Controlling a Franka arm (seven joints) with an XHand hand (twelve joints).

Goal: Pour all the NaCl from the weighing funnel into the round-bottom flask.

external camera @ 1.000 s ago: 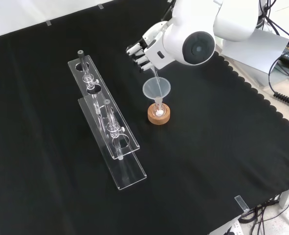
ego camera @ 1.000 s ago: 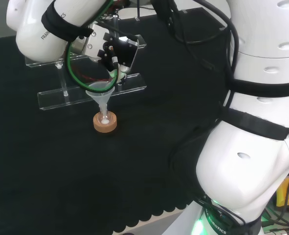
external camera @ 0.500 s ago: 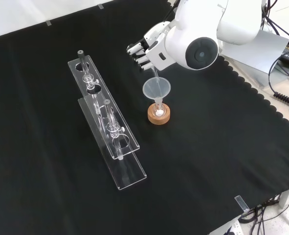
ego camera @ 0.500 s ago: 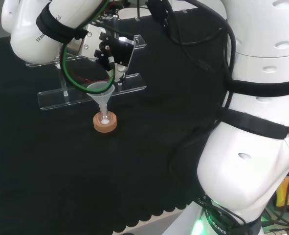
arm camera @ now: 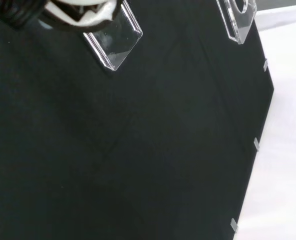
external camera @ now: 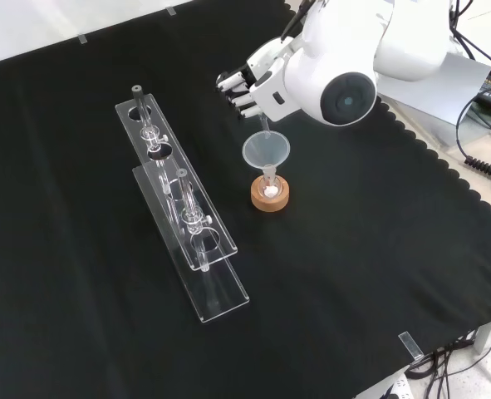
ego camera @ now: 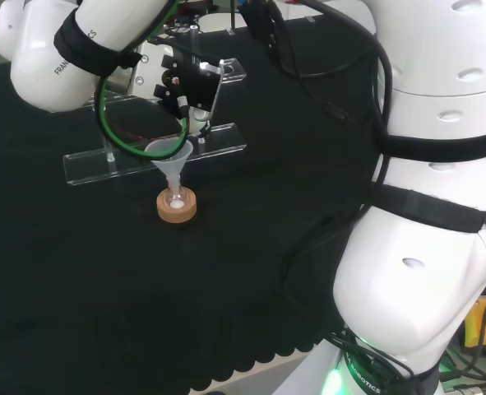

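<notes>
- The round-bottom flask (external camera: 270,190) sits on a cork ring (external camera: 271,198) near the middle of the surface (external camera: 378,249), with some white powder visible in it.
- A clear funnel (external camera: 266,151) stands in its neck.
- The hand (external camera: 249,83), fingers curled, pinches a thin clear piece, likely the weighing funnel (external camera: 263,123), tilted down over the clear funnel.
- A clear two-tier rack stands left in the front view.

The hand (external camera: 249,87) has lifted slightly, seemingly raising the thin clear stem above the funnel (external camera: 266,150)
</notes>
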